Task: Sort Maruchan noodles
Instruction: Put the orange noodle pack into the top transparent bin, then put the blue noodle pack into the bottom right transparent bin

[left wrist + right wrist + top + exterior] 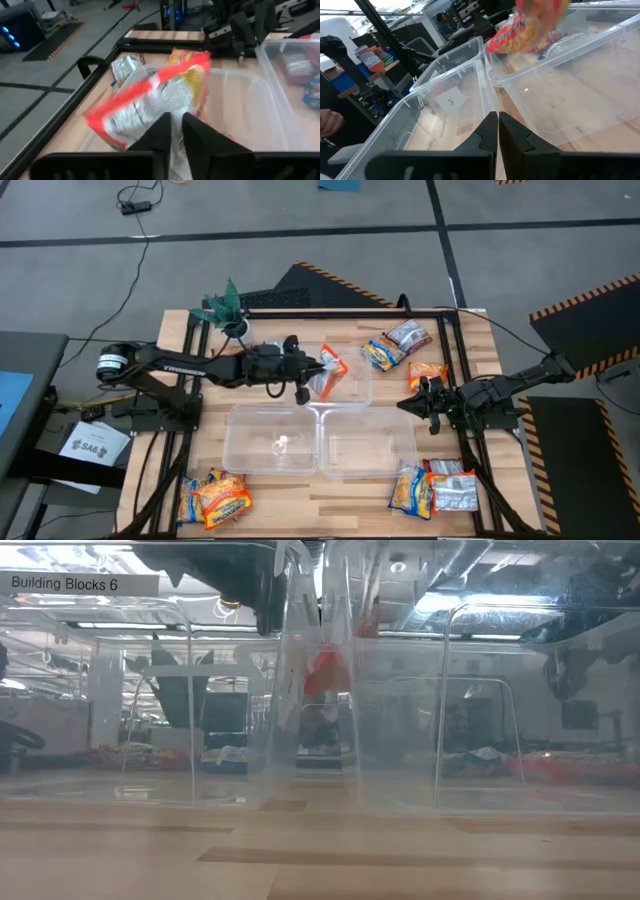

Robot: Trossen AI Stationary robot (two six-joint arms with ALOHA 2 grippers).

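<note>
My left gripper (318,375) (176,120) reaches from the table's left to its middle, shut on a red-and-white noodle packet (332,370) (155,95) (525,30) above the far clear tub (360,392). Two more clear tubs (245,452) (400,452) stand side by side nearer. Other noodle packets lie flat on the table in piles at the far right (400,345), near left (215,498) and near right (435,490). My right gripper (412,402) (497,117) waits shut at the table's right, beside the tubs. My left gripper pinches the packet's lower edge (172,112) between its two fingers. The fingers come nearly level, tipped slightly down, from the table's left. The packet stands up tilted beyond the fingertips, lifted clear over the far tub.
A green toy plant (225,308) stands at the table's far left corner. A black frame (455,320) runs around the tabletop. Bare wood shows between the tubs and the near edge (320,500).
</note>
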